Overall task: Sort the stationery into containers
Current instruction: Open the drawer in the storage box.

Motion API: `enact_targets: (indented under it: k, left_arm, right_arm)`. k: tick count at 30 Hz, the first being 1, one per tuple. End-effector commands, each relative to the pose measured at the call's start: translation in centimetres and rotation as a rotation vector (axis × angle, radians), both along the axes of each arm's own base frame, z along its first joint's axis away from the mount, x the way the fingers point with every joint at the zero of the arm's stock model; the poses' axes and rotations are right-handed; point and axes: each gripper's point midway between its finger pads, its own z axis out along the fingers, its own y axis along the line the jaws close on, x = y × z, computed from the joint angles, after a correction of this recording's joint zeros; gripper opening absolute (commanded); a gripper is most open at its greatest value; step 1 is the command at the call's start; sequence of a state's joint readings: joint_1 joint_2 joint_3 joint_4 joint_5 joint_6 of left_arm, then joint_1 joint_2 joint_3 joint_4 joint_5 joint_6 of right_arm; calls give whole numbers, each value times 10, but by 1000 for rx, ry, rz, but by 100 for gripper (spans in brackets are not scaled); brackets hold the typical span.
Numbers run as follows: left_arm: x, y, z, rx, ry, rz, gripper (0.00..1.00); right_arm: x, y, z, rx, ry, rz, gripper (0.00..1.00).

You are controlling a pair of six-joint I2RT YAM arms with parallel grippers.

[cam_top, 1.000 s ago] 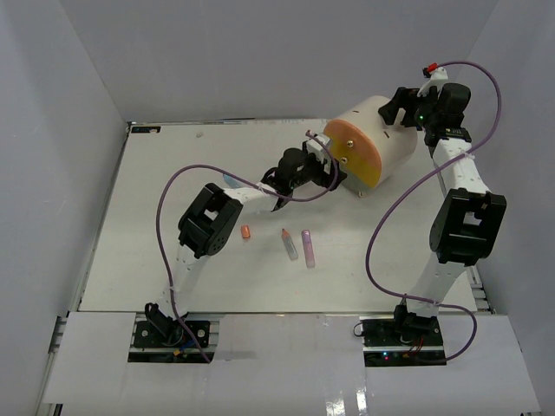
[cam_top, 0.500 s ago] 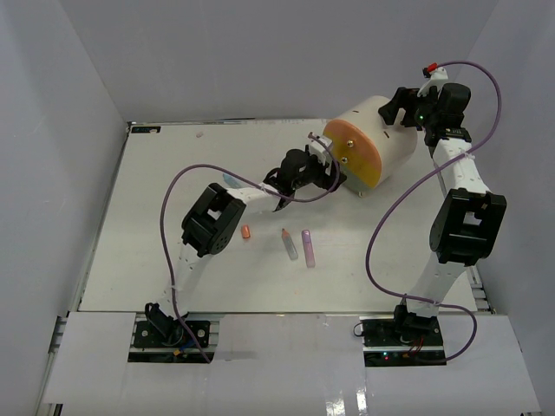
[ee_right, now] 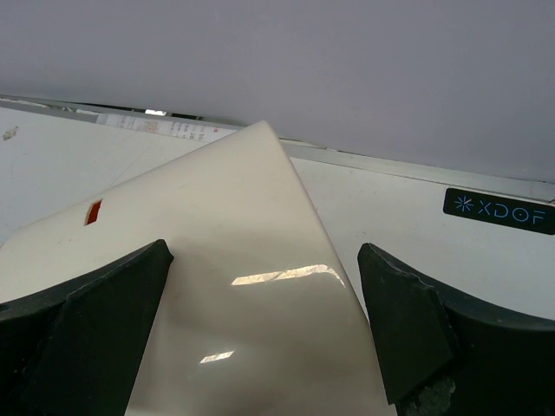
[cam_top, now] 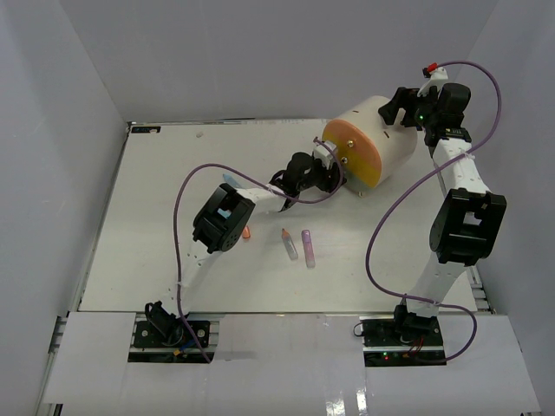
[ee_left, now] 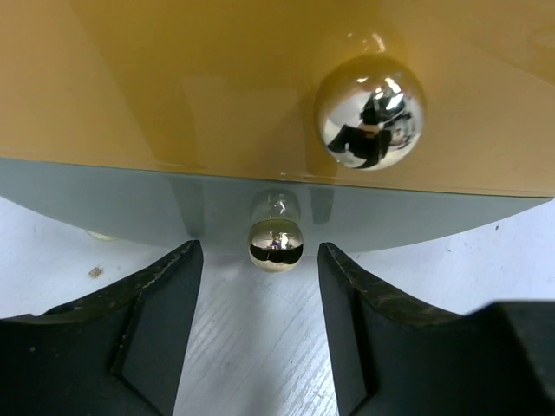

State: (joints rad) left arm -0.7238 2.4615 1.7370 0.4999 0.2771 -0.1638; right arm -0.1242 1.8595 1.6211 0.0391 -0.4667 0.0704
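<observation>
The containers are drawers in the round face point(cam_top: 354, 156) of a cream cylinder point(cam_top: 386, 139) lying on its side. Up close I see the yellow drawer point(ee_left: 199, 87) with a large shiny knob point(ee_left: 370, 113). Below it, the grey drawer point(ee_left: 147, 204) carries a small knob point(ee_left: 276, 244). My left gripper point(ee_left: 260, 260) is open, with the small knob just ahead of its fingertips and touching neither. My right gripper point(ee_right: 264, 256) is open, spread over the cylinder's cream wall point(ee_right: 234, 295). Stationery lies on the table: an orange cap point(cam_top: 247, 232), a grey pen point(cam_top: 289, 244) and a purple marker point(cam_top: 308, 247).
A bluish item point(cam_top: 228, 180) shows partly behind the left arm. The white table point(cam_top: 156, 217) is walled in by grey panels on three sides. A purple cable point(cam_top: 186, 186) loops beside the left arm, and another hangs along the right arm.
My left arm has moved down in front of the drawer face, and its jaws have narrowed around the small knob's line. The right arm and the stationery have not moved.
</observation>
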Motion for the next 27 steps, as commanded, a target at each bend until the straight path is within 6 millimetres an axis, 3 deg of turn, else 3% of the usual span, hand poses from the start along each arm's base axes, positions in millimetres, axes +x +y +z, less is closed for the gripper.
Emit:
enact_targets:
  k: [1,17,21,27]
  left_arm:
    - [0,-12,29,-39,-46,-36,65]
    - [6,-18,29,-74,-43,-28,56]
    - [6,-18,33,-89,-49,-26,47]
    - [0,-14,29,-84,-37,-28,24]
  right_arm:
    - [-3,-1,2,-13,-8,4,95]
    - [-3,-1,-1,-12,-5,6,95]
    - [-3,-1,-1,-14,-5,5,95]
    - [-3,-2,-3,-14,-2,3,95]
